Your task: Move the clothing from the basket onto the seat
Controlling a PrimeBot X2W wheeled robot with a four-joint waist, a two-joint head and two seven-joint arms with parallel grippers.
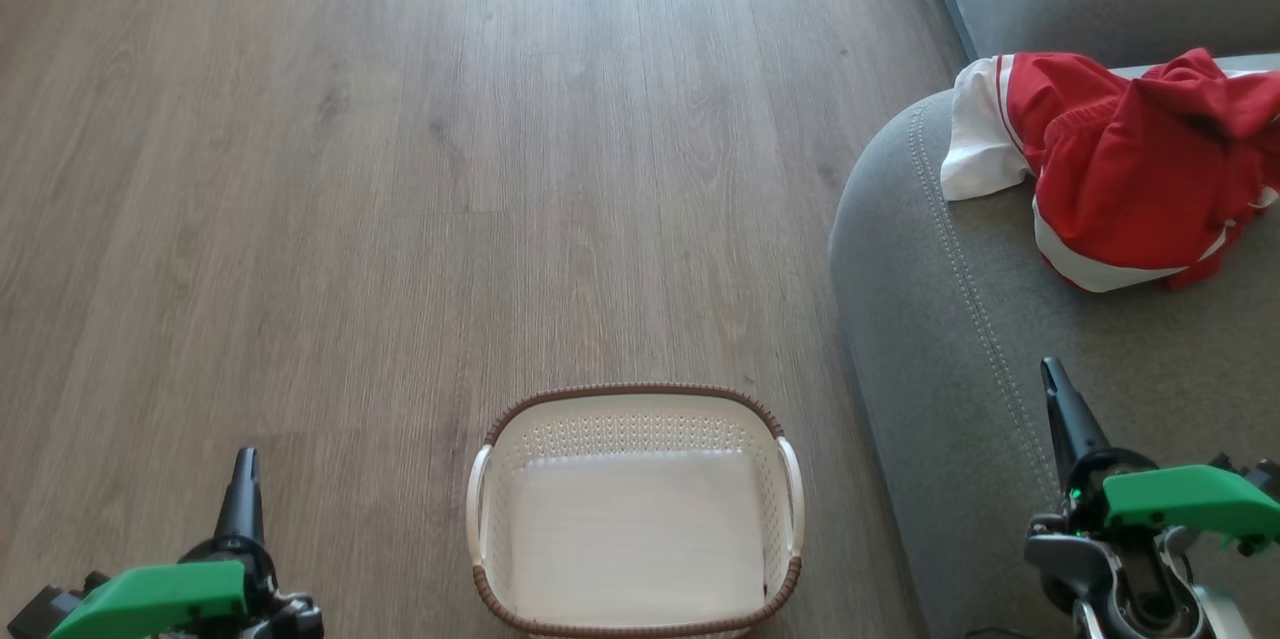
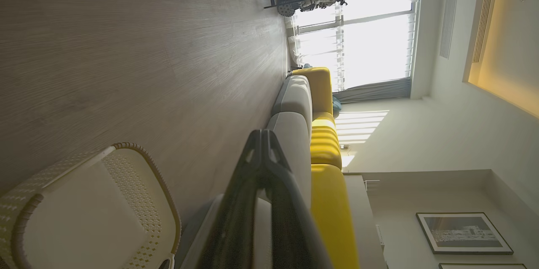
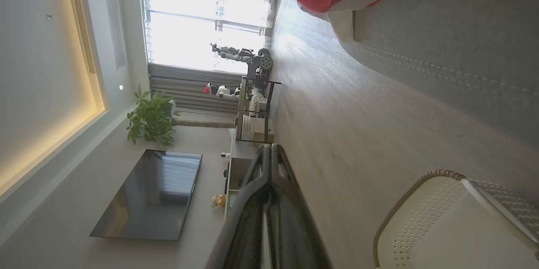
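Spotting clothing (image 1: 1120,169) lying on seat (image 1: 1000,389), ahead-right of empty basket (image 1: 636,397), nearer right gripper (image 1: 1055,389) than left gripper (image 1: 244,479); showing both pressed together, carrying nothing.

Red clothing (image 1: 1120,169) with white panels; cream perforated basket (image 1: 770,519), brown rim; grey stitched seat (image 1: 950,339).

The wood-grain floor (image 1: 400,169) carries the cream basket (image 1: 630,431), which stands upright at the bottom middle of the head view, its bare white bottom showing. It is just beside the rounded edge of the grey seat (image 1: 950,369). On the seat the red and white clothing (image 1: 1120,169) lies in a crumpled heap, well apart from the basket.
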